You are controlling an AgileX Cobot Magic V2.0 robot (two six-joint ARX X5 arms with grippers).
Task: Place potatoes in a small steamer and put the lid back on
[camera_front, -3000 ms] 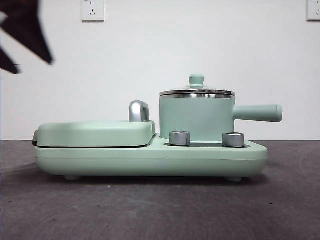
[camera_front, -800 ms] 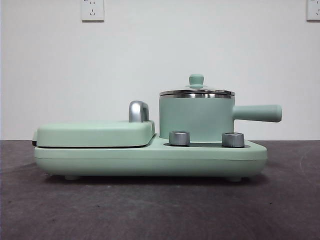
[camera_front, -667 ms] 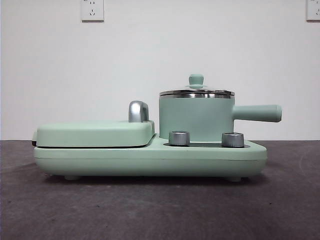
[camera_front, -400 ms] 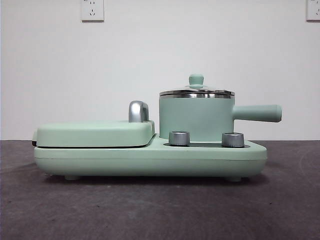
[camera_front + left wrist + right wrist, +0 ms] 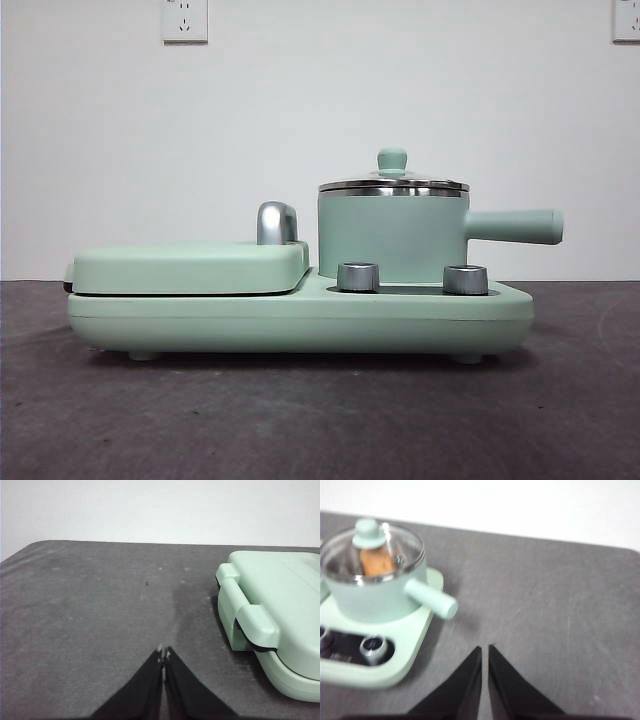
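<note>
The small steamer (image 5: pixel 392 238), a mint-green pot with a straight side handle, stands on the right of the green appliance base (image 5: pixel 300 318). The glass lid (image 5: pixel 393 183) with its green knob sits on it. In the right wrist view the steamer (image 5: pixel 375 597) shows the orange-brown potato (image 5: pixel 376 562) inside, under the lid (image 5: pixel 372 542). My right gripper (image 5: pixel 484 647) is shut and empty above the bare table, off the steamer's handle side. My left gripper (image 5: pixel 163 652) is shut and empty above the table, beside the griddle end. Neither arm shows in the front view.
The flat green griddle cover (image 5: pixel 190 267) with a chrome handle (image 5: pixel 277 222) lies on the base's left; it also shows in the left wrist view (image 5: pixel 272 615). Two steel knobs (image 5: pixel 359 276) sit in front of the steamer. Dark grey table (image 5: pixel 320 420) all around.
A dark arm tip at the front view's top left 3.3 s ago has left the view. The appliance, steamer and lid have not moved.
</note>
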